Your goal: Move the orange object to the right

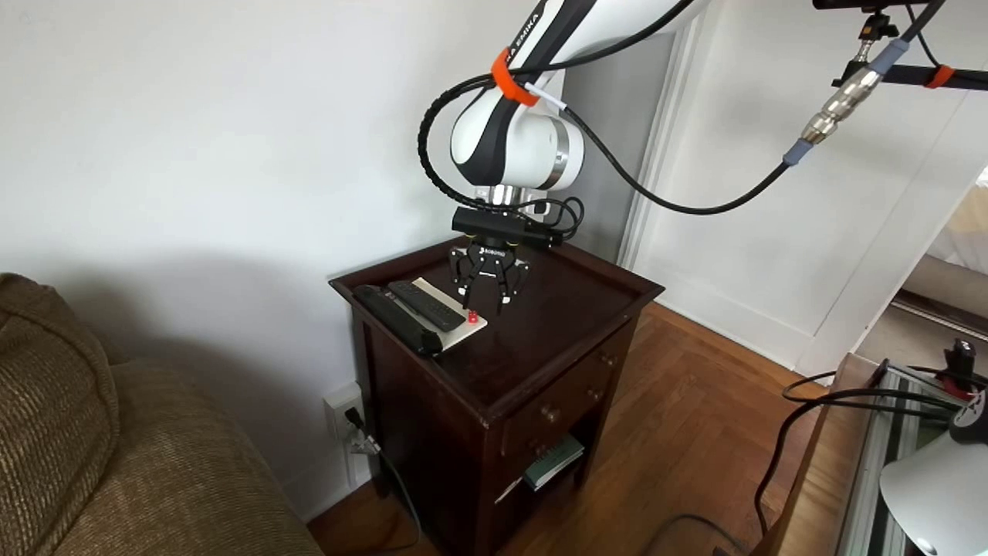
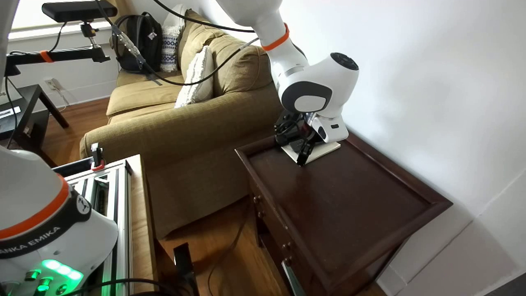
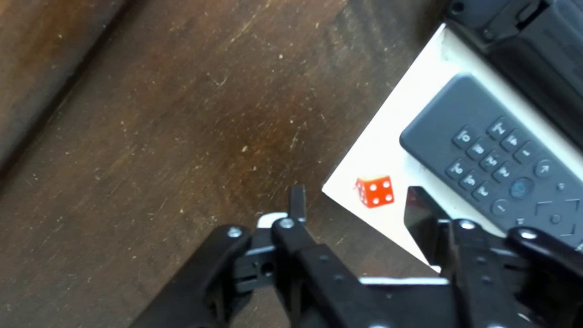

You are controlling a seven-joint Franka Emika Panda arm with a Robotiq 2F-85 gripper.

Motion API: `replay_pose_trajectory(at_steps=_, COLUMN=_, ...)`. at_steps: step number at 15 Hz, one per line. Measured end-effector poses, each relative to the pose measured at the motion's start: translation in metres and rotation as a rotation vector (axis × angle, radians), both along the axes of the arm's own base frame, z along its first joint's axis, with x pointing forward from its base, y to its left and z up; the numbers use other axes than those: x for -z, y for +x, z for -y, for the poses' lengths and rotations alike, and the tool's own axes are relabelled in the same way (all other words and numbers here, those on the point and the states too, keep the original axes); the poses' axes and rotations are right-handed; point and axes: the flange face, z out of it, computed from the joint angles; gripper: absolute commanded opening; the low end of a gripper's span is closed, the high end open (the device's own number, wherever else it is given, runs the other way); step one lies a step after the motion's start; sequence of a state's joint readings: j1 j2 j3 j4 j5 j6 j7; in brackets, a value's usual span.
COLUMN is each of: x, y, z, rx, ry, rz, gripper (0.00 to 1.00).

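Nightstand [image 2: 349,205] near sofa [image 2: 185,123], wood floor [image 1: 664,401], orange die [image 3: 377,191] on white pad [image 3: 385,141], hand [image 3: 357,201] spread

Orange die [image 3: 375,192] on white slab [image 3: 385,146], remote [image 3: 503,161] beside, jaws parted

Below the gripper [image 1: 484,306] stands a dark cabinet [image 1: 575,297]; a white wall [image 1: 231,116] rises near both. Farther below the gripper are an outlet [image 1: 337,398] and wood floor [image 1: 664,417]. A brown sofa [image 2: 181,127] is near the gripper, a bright window [image 2: 31,12] well apart from it.
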State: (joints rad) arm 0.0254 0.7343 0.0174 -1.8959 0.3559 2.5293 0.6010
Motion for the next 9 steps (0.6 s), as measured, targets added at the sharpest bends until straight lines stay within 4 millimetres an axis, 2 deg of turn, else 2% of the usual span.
replay_pose_trajectory(at_steps=1, x=0.0002, y=0.0012, z=0.0000, rx=0.004, ry=0.002, rz=0.002, gripper=0.74)
replay_pose_trajectory(at_steps=2, x=0.0005, y=0.0024, z=0.0000, rx=0.008, ry=0.004, rz=0.003, gripper=0.69)
replay_pose_trajectory(at_steps=5, x=0.0026, y=0.0049, z=0.0000, rx=0.013, ry=0.007, rz=0.005, gripper=0.66)
replay_pose_trajectory(at_steps=8, x=0.0059, y=0.0074, z=-0.0001, rx=0.016, ry=0.009, rz=0.005, gripper=0.71)
replay_pose_trajectory(at_steps=9, x=0.0073, y=0.0081, z=-0.0001, rx=0.018, ry=0.010, rz=0.004, gripper=0.69)
